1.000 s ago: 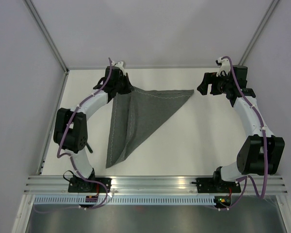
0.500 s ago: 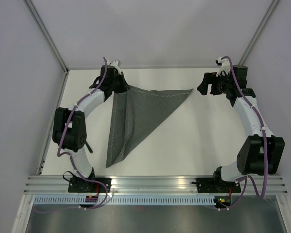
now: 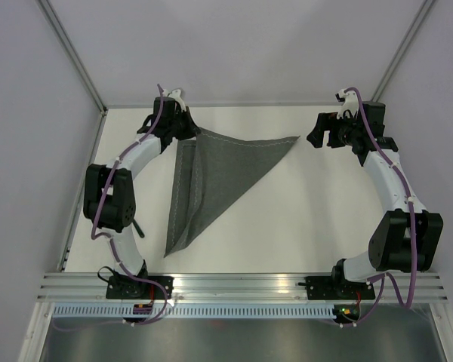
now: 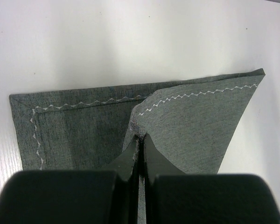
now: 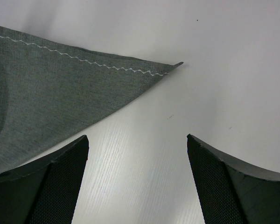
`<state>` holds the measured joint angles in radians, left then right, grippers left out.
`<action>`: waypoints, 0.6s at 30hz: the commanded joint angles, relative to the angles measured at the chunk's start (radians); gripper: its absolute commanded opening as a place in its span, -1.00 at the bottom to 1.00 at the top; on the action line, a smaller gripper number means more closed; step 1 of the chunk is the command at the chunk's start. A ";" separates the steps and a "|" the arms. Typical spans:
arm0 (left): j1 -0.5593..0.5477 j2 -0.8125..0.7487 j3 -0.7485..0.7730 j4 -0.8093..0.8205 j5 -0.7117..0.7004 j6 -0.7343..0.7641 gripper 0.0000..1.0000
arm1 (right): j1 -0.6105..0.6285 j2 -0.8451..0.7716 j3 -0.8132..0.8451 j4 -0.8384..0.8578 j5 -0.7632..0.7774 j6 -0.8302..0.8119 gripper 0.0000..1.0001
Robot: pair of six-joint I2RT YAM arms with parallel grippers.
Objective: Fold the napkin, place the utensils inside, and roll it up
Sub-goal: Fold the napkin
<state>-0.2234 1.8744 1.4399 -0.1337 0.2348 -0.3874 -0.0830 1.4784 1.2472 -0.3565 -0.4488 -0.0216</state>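
I have the left gripper (image 4: 139,138) pinched tight on a lifted fold of the napkin (image 3: 219,177) at eleven o'clock on the table (image 3: 317,219) — right gripper (image 3: 319,136) spread wide near its one o'clock tip.

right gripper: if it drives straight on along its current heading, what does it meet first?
Most likely the pointed corner of the napkin, which lies flat just ahead of the open right gripper. If the gripper is pitched downward, it could touch the bare table first. The wrist view leaves depth unclear.
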 commanded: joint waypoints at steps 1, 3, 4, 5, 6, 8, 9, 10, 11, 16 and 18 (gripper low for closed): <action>0.010 0.022 0.050 -0.004 0.029 -0.031 -0.95 | -0.004 0.005 0.043 -0.001 -0.007 0.000 0.82; 0.012 0.023 0.050 -0.004 0.028 -0.033 -0.95 | -0.004 0.005 0.043 -0.001 -0.007 -0.001 0.82; 0.012 0.025 0.051 -0.001 0.028 -0.033 -0.95 | -0.006 0.005 0.043 0.001 -0.008 -0.001 0.82; 0.013 0.026 0.053 -0.001 0.031 -0.033 -0.95 | -0.004 0.005 0.041 -0.001 -0.008 0.000 0.82; 0.012 0.028 0.057 -0.003 0.031 -0.034 -0.95 | -0.004 0.005 0.043 0.001 -0.008 -0.001 0.82; 0.015 0.029 0.057 -0.001 0.031 -0.036 -0.95 | -0.004 0.006 0.041 0.001 -0.008 -0.001 0.82; 0.015 0.028 0.057 -0.001 0.029 -0.036 -0.95 | -0.004 0.006 0.041 -0.001 -0.010 -0.001 0.82; 0.016 0.026 0.057 -0.001 0.029 -0.036 -0.95 | -0.004 0.008 0.041 0.001 -0.010 -0.001 0.81; 0.016 0.026 0.057 -0.001 0.028 -0.036 -0.95 | -0.004 0.008 0.041 0.001 -0.010 0.000 0.82; 0.022 0.032 0.057 -0.004 0.031 -0.038 -0.95 | -0.004 0.008 0.040 0.001 -0.008 -0.003 0.82; 0.025 0.034 0.056 -0.001 0.031 -0.038 -0.95 | -0.004 0.010 0.038 0.002 -0.010 -0.005 0.81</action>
<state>-0.2085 1.9038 1.4540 -0.1337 0.2398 -0.3878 -0.0830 1.4841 1.2472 -0.3576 -0.4492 -0.0231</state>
